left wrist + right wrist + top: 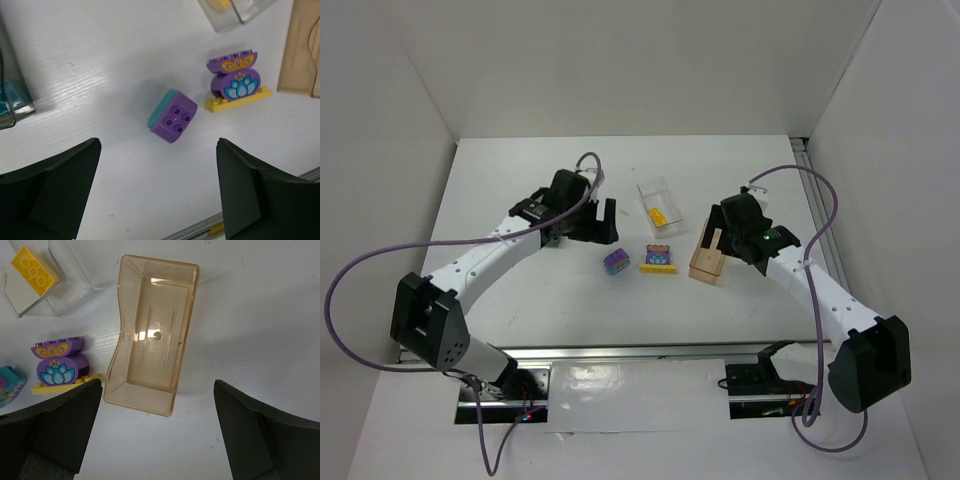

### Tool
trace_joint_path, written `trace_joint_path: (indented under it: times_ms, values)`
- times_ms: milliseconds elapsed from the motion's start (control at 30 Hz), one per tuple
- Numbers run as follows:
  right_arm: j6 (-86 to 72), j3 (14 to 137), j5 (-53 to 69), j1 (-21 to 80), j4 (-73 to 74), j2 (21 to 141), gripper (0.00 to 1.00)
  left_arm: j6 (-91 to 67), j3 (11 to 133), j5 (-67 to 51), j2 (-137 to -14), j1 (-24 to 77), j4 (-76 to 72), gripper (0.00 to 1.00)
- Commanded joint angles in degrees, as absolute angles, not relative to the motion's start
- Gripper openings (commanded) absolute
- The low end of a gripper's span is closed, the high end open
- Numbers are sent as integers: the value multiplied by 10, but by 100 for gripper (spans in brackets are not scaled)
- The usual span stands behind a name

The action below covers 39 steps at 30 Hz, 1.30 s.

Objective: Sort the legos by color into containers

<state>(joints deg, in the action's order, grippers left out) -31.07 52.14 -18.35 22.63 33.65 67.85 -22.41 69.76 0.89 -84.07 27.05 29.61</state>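
Observation:
A purple brick with a teal brick stuck to it [172,117] lies on the table ahead of my left gripper [157,167], which is open and empty; it shows in the top view [615,261] too. A purple lotus-printed brick [235,80] stands on a thin yellow plate [237,101]. My right gripper [157,425] is open and empty, hovering just before the empty tan container [150,340]. The clear container [62,287] holds a yellow brick [35,271]. A container with something teal in it [11,95] shows at the left edge of the left wrist view.
The table's metal front rail [640,352] runs along the near edge. White walls close in the left, back and right sides. The tan container [707,258], the lotus brick [658,256] and the clear container [657,200] cluster mid-table between the arms.

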Motion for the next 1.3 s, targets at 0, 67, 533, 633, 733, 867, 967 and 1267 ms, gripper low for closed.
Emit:
trace_joint_path:
  times_ms: [0, 67, 533, 633, 733, 867, 967, 1267]
  values:
    - [-317, 521, -173, 235, 315, 665, 100, -174, 679, -37, -845, 285, 263, 100]
    - [-299, 527, -168, 258, 315, 665, 100, -188, 673, -15, -831, 285, 263, 100]
    - [-509, 744, -285, 557, 279, 923, 95, -367, 653, 101, -671, 158, 358, 100]
    - [-585, 787, -296, 563, 301, 985, 95, -362, 658, 91, -665, 147, 366, 100]
    - [-643, 813, -315, 563, 321, 1021, 95, -350, 658, 83, -660, 147, 372, 100]
    - [-671, 839, -333, 569, 341, 1051, 92, -339, 652, 71, -660, 142, 372, 100]
    - [-691, 878, -316, 556, 380, 1097, 90, -333, 652, 66, -666, 142, 372, 100]
    - [-712, 898, -294, 556, 397, 1143, 85, -316, 642, 49, -672, 136, 360, 100]
